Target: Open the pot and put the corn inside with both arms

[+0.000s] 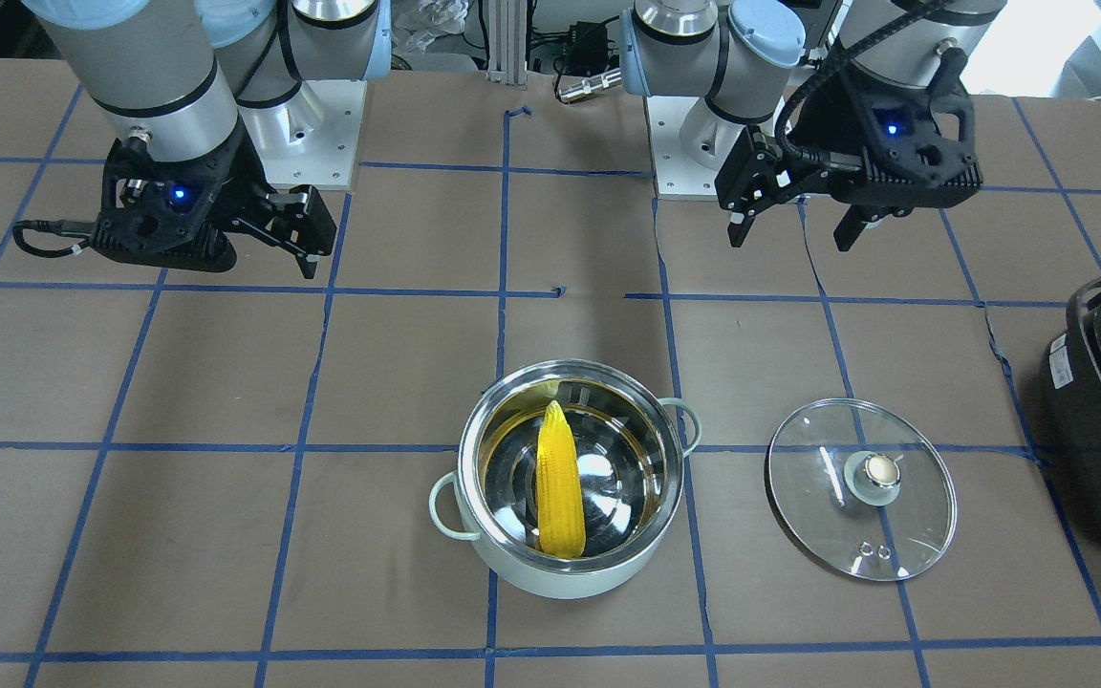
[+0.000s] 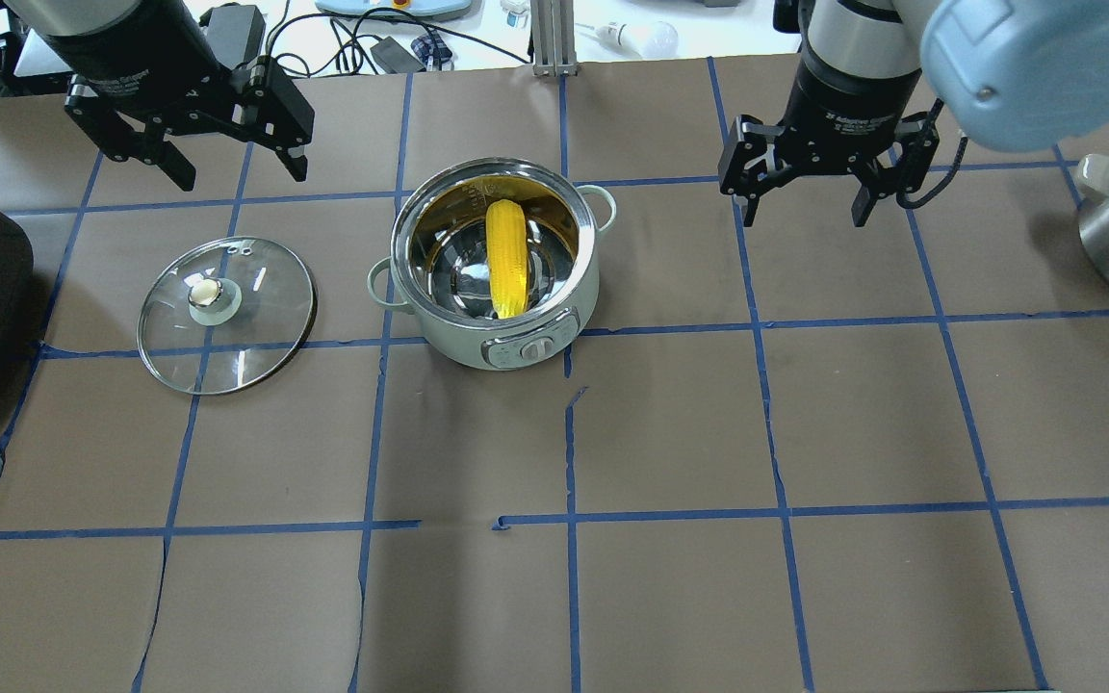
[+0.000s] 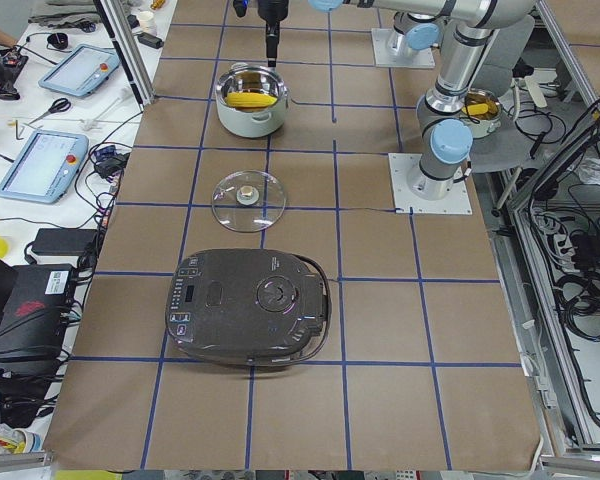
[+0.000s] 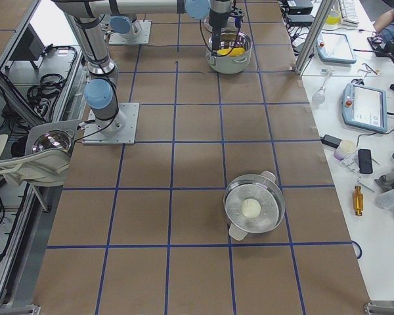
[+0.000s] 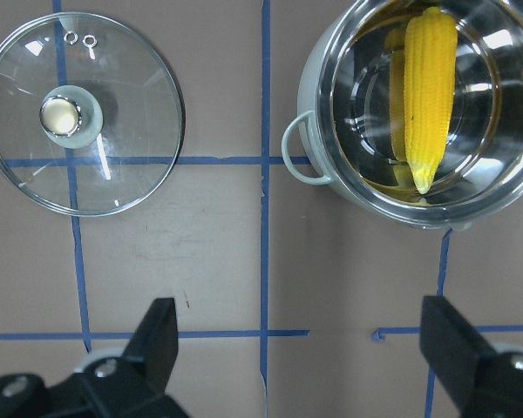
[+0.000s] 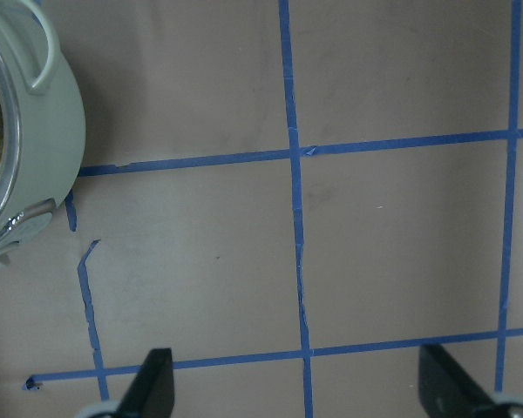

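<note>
Corn (image 2: pixel 506 256) in pot (image 2: pixel 487 337), lid (image 2: pixel 266 327) off

Bright even light casts soft shadows, glare fills the pot (image 1: pixel 565 576) (its lid (image 1: pixel 861 492) too), side views seem soft.

Brown table (image 2: pixel 670 597) gridded with blue tape (image 2: pixel 759 325), flanked by cluttered white benches (image 4: pixel 335 118).
</note>
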Motion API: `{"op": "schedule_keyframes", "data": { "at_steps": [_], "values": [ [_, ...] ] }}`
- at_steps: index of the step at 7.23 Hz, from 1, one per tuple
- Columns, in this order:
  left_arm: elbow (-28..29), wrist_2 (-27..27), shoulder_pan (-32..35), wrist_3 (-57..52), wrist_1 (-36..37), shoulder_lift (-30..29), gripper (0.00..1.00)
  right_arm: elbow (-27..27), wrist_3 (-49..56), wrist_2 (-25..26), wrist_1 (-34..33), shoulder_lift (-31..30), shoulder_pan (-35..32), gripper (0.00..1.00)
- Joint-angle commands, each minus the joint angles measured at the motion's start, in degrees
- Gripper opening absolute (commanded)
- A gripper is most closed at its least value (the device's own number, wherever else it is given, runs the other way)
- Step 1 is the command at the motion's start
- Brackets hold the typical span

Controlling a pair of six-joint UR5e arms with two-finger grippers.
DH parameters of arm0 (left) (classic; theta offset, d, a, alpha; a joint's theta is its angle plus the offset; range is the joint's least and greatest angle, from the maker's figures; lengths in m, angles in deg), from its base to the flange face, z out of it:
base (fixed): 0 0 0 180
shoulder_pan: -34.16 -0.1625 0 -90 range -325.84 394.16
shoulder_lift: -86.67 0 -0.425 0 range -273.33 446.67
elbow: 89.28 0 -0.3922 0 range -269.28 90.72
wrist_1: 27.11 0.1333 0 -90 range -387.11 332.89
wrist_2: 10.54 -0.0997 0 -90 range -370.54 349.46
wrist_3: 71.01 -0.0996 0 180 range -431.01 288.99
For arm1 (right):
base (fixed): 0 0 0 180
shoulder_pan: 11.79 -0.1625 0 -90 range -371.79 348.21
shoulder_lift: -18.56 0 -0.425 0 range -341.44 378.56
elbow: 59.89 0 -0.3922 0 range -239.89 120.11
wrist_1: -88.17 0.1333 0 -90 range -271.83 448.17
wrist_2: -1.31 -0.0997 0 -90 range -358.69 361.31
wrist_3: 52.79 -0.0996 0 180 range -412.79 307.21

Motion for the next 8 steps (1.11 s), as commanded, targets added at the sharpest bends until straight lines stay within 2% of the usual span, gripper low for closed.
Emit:
{"op": "schedule_keyframes", "data": {
  "at_steps": [1, 8],
  "values": [
    [-1.95, -0.50, 0.48, -0.66, 3.96, 1.24, 1.00, 1.60, 6.41, 0.12, 1.00, -4.63, 0.45, 1.00],
    [-3.71, -0.68, 0.91, -0.04, 5.21, 1.95, 1.00, 1.52, 6.19, -0.67, 1.63, -5.97, 1.42, 1.00]
  ]
}}
